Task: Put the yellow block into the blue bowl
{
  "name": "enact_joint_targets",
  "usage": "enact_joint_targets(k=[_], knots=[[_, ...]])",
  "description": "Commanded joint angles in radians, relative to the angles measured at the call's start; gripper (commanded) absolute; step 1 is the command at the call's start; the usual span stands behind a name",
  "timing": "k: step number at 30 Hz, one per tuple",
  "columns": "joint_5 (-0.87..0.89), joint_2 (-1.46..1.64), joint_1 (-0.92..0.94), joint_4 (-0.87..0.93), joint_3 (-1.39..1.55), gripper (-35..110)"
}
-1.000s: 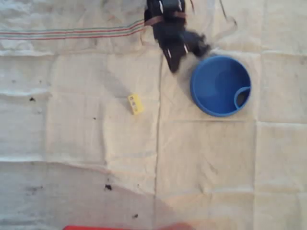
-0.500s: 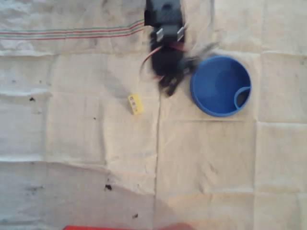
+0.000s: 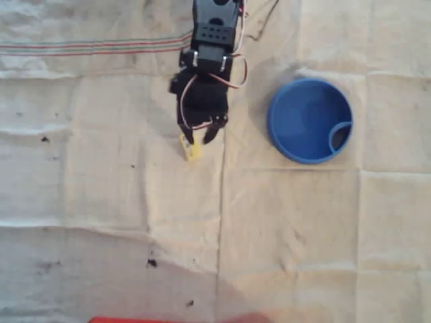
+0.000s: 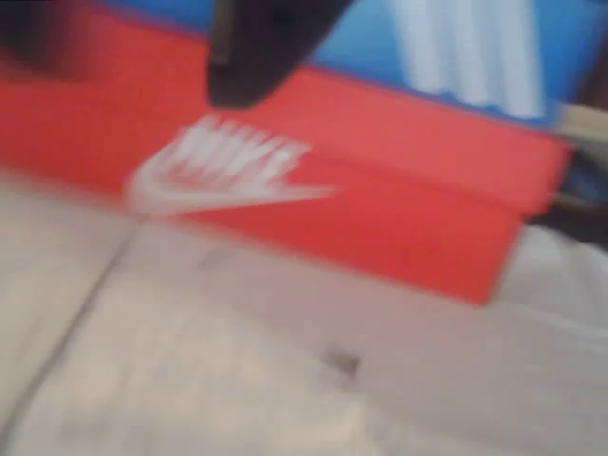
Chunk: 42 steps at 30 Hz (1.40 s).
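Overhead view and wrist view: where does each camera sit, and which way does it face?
Overhead view: fixed above, looking straight down on the cream cloth; the black arm enters from the top edge, gripper over the small yellow block, round blue plastic bowl to its right.
Wrist view: rides the arm, facing low across the cloth toward a red box; a dark finger shows, blurred.
Shared: the cloth; the red strip may be that box.

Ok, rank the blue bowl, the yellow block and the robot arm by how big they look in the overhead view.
1. Robot arm, though it stands nearer the camera, so its lead over the bowl is unsure.
2. Blue bowl.
3. Yellow block, by far the smallest, partly under the gripper.
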Motion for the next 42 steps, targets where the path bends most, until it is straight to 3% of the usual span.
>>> enact_joint_targets(k=[1,11,23,42], knots=[[-0.041,0.026,0.002,0.035,-0.086,37],[-0.044,0.014,0.044,0.034,-0.095,37],[-0.123,-0.110,0.153,-0.146,-0.064,35],[-0.110,-0.247,0.081,-0.161,-0.064,35]])
